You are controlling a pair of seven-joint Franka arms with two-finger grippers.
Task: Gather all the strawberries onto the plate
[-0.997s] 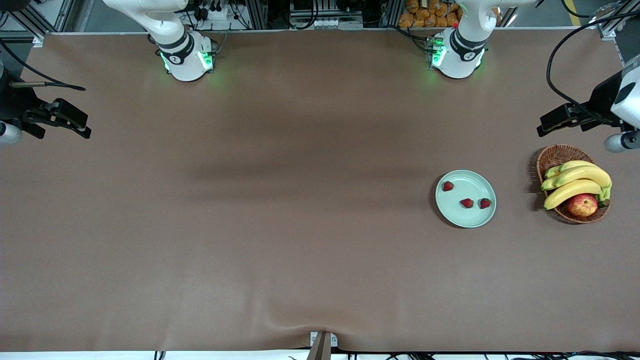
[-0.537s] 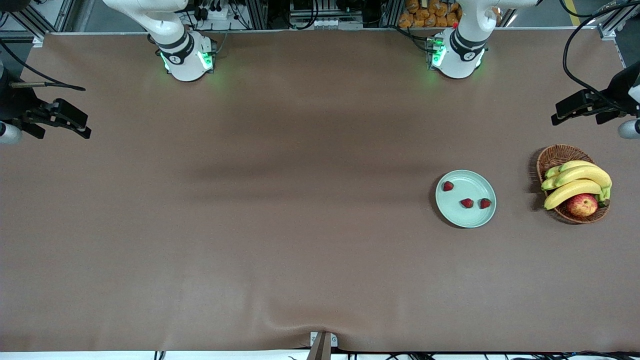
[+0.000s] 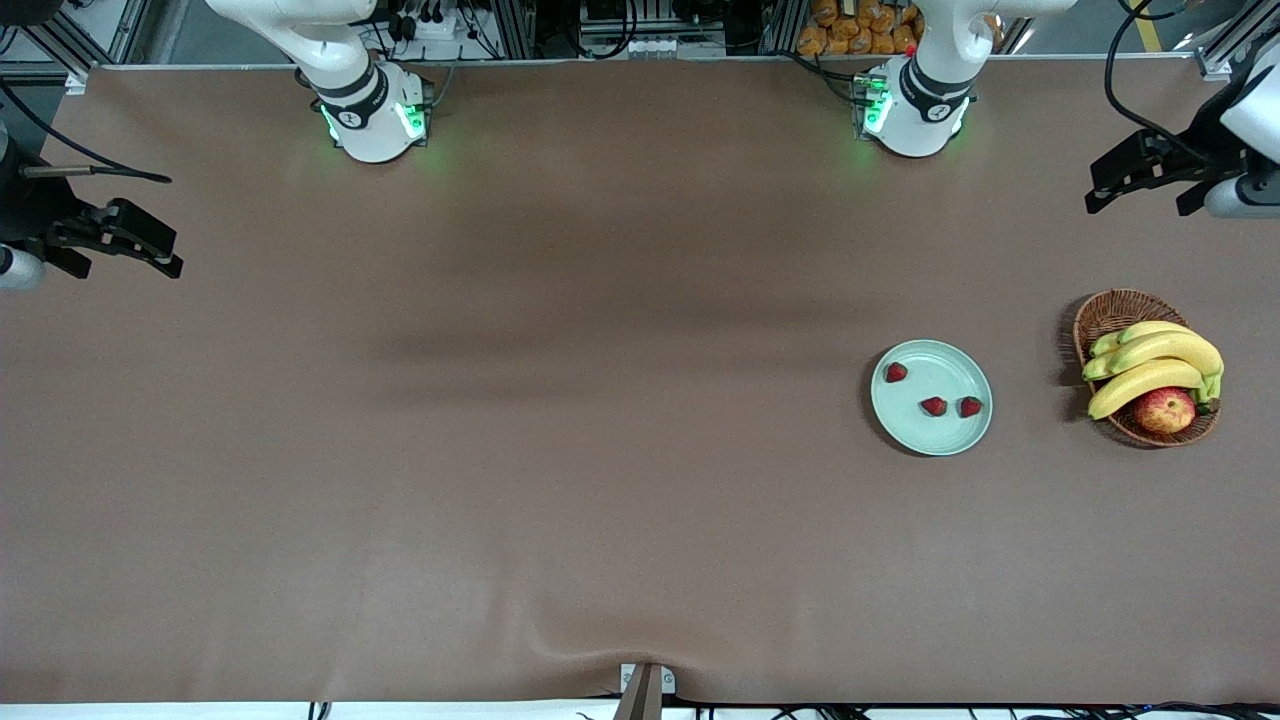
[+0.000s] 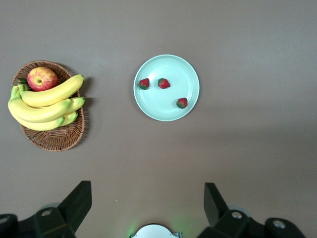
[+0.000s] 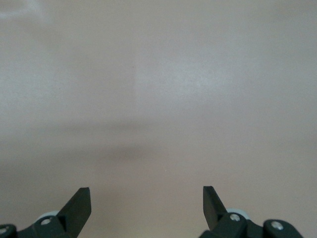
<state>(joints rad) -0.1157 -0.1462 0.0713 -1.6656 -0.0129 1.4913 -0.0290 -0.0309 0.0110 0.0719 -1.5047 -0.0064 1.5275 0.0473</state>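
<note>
Three strawberries lie on the pale mint-green plate [image 3: 958, 436]: one [image 3: 896, 372] near its rim, two [image 3: 934, 406] [image 3: 970, 407] side by side closer to the front camera. The left wrist view shows the plate [image 4: 148, 106] with the berries [image 4: 144, 83] [image 4: 163, 83] [image 4: 182, 103] on it. My left gripper [image 3: 1100, 190] is open and empty, high over the left arm's end of the table; its jaws [image 4: 147, 196] stand wide apart. My right gripper [image 3: 168, 258] is open and empty, over bare table at the right arm's end [image 5: 147, 193], and waits.
A brown wicker basket [image 3: 1110, 312] with bananas [image 3: 1150, 365] and a red-yellow apple [image 3: 1164, 410] stands beside the plate, toward the left arm's end. It also shows in the left wrist view [image 4: 57, 141]. The brown table [image 3: 560, 450] stretches wide between the arms.
My left gripper has risen and drawn back toward the robots' side, away from the basket. The strawberries, plate and right arm have not moved.
</note>
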